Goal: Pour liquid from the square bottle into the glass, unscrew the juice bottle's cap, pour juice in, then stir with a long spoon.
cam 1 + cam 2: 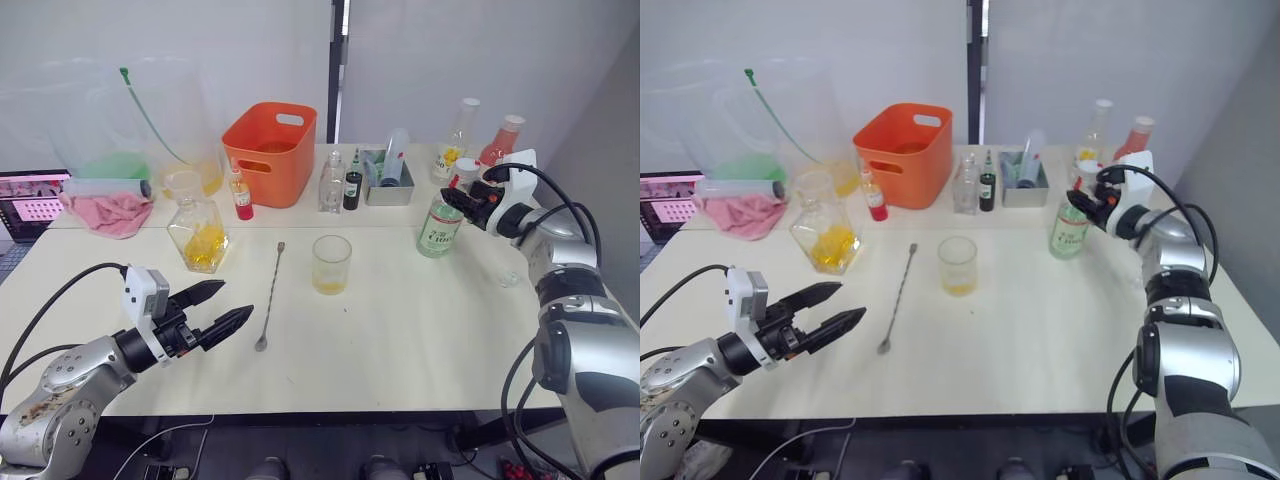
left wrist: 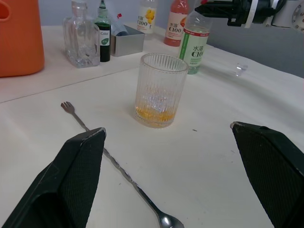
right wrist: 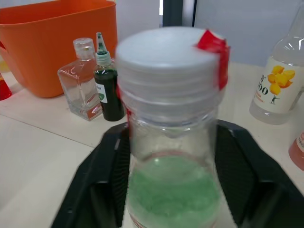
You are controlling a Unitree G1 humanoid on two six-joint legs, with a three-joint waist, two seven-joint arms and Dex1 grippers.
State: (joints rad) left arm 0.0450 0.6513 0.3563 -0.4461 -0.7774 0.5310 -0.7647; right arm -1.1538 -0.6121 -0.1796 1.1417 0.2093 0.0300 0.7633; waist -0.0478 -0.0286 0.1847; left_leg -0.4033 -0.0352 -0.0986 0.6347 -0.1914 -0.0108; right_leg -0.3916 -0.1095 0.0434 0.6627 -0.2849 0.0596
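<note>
Black fingers of the right gripper (image 1: 462, 201) straddle the neck of the juice bottle (image 1: 439, 226), one on each side just under the cap (image 3: 167, 52), spread a little wider than the neck so that they bracket it rather than pinch it; that placement looks meant to seize the bottle high up, where the cap must come off. White and still screwed on, the cap sits directly above the fingers, with a red tab of the neck band at its edge. Beyond this claw stand a yellow-labelled bottle (image 1: 457, 138) and a pink bottle (image 1: 500, 140), out of the working path. Well away toward the table's middle is the glass (image 1: 331, 264), a shallow amber layer already in its bottom, so the first pour seems done. Beside it lies the spoon (image 1: 270, 295), ready for stirring. The square bottle (image 1: 199, 232) stands past the spoon, upright. The left gripper (image 1: 220, 309) hovers low, fingers wide apart and empty, nearest the spoon's bowl, probably waiting to help with the cap.
</note>
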